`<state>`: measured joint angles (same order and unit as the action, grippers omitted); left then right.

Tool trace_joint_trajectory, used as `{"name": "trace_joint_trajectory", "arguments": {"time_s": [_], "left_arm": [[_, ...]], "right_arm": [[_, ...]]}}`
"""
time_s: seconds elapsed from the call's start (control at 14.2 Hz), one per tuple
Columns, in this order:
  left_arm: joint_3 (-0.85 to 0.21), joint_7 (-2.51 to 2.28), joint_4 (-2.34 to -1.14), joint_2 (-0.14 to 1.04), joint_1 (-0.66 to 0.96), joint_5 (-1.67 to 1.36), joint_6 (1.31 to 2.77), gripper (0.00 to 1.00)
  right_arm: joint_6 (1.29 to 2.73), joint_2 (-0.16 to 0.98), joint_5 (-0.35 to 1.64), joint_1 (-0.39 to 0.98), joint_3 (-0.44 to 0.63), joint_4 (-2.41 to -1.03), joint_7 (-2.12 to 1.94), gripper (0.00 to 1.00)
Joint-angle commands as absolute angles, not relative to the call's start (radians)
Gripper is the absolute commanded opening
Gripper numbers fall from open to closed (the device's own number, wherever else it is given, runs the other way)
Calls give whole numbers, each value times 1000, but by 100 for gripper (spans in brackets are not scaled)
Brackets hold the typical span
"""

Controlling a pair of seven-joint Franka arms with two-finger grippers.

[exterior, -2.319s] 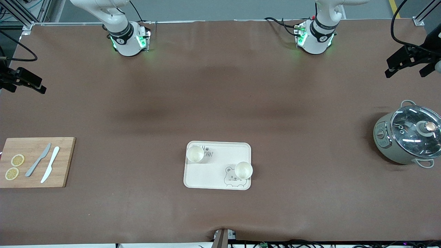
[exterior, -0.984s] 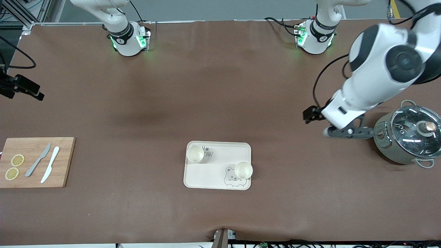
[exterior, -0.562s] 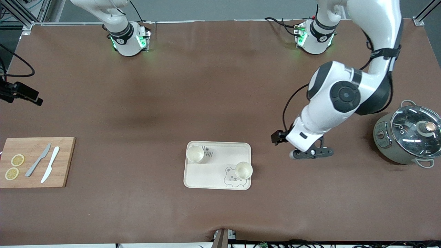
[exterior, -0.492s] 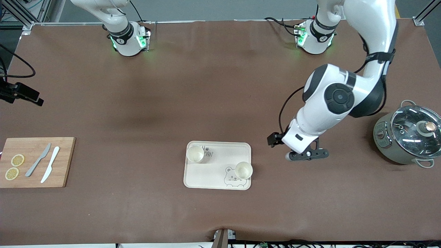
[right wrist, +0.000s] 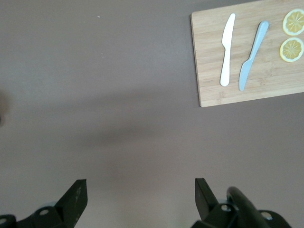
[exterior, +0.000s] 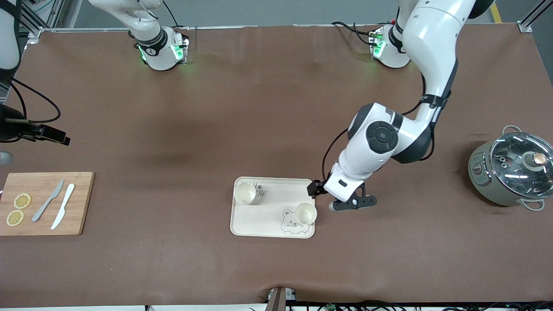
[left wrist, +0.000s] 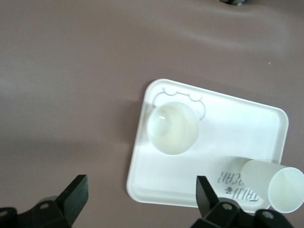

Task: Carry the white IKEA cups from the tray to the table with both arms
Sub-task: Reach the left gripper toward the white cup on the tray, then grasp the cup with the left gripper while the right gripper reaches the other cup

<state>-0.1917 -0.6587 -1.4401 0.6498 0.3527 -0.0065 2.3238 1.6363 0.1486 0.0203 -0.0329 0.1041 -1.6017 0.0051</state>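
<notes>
We see the left pincer (exterior: 341,199) released beside the tray (exterior: 263,224) holding two cups (exterior: 305,213); the right pincer (right wrist: 137,202) is also released.

Probably a robot lab: bench-mounted arms (exterior: 380,142), framing.

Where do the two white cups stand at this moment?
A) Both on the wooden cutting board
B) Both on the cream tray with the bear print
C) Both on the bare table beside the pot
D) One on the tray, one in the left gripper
B: one cup and the other cup both stand on the tray, and the open left gripper holds nothing.
</notes>
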Motion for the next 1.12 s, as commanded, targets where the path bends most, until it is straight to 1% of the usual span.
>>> {"name": "trace_joint_trajectory", "arguments": {"time_s": [0.0,0.07,0.14,0.28,0.35,0.42,0.63,0.7,0.77,0.91,0.98,1.05], "left_arm": [[-179,-681,-1411,713,383,17,2397,84],[-179,-681,-1411,733,382,40,2420,74],[-179,-681,-1410,755,379,46,2453,70],[-179,-681,-1410,805,373,46,2586,67],[-178,-681,-1410,827,370,46,2647,64],[-178,-678,-1408,847,364,45,2692,64],[-167,-676,-1410,868,364,44,2720,56],[-166,-678,-1413,868,364,46,2720,49],[-166,-683,-1414,868,365,41,2720,38],[-166,-683,-1420,867,367,41,2720,8],[-166,-681,-1424,865,370,43,2720,0],[-166,-681,-1425,861,371,48,2715,0]], "right_arm": [[1663,196,38,-51,91,-1586,17,100],[1683,221,38,-45,89,-1586,17,100],[1712,245,40,-34,87,-1588,18,100],[1756,303,41,-12,87,-1588,18,100],[1779,330,41,-15,86,-1588,18,100],[1795,345,49,-14,86,-1588,20,100],[1836,391,122,1,86,-1588,31,100],[1851,406,144,11,86,-1588,60,100],[1864,414,149,27,86,-1586,99,100],[1876,428,149,83,86,-1586,200,100],[1885,440,150,100,86,-1585,248,100],[1903,457,153,124,86,-1585,293,100]]}}
